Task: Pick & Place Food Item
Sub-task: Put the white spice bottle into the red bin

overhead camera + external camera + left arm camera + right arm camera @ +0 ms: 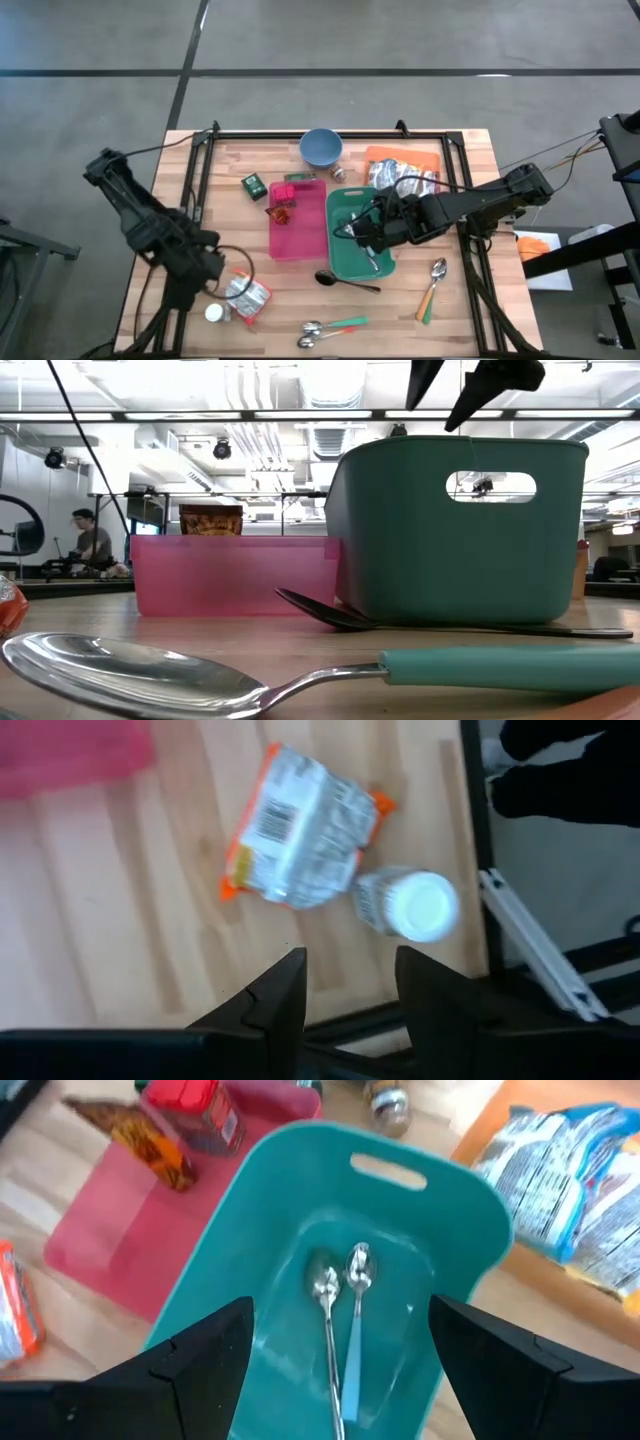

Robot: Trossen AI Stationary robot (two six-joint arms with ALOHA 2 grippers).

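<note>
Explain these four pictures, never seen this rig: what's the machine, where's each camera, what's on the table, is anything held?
Two dark robot arms work at a wooden table. One camera looks straight down, one sits at table height, one rides each wrist. The right gripper hangs open over the teal bin, which holds two spoons. The left gripper hangs empty, jaws apart, above a snack packet and a white-capped bottle. Also there: a pink bin, a blue bowl, loose spoons. Nothing is held.

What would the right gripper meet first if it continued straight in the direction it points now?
Probably the two spoons lying inside the teal bin: the open right gripper hangs right above them, pointing down into it. Its height above them is unclear.
</note>
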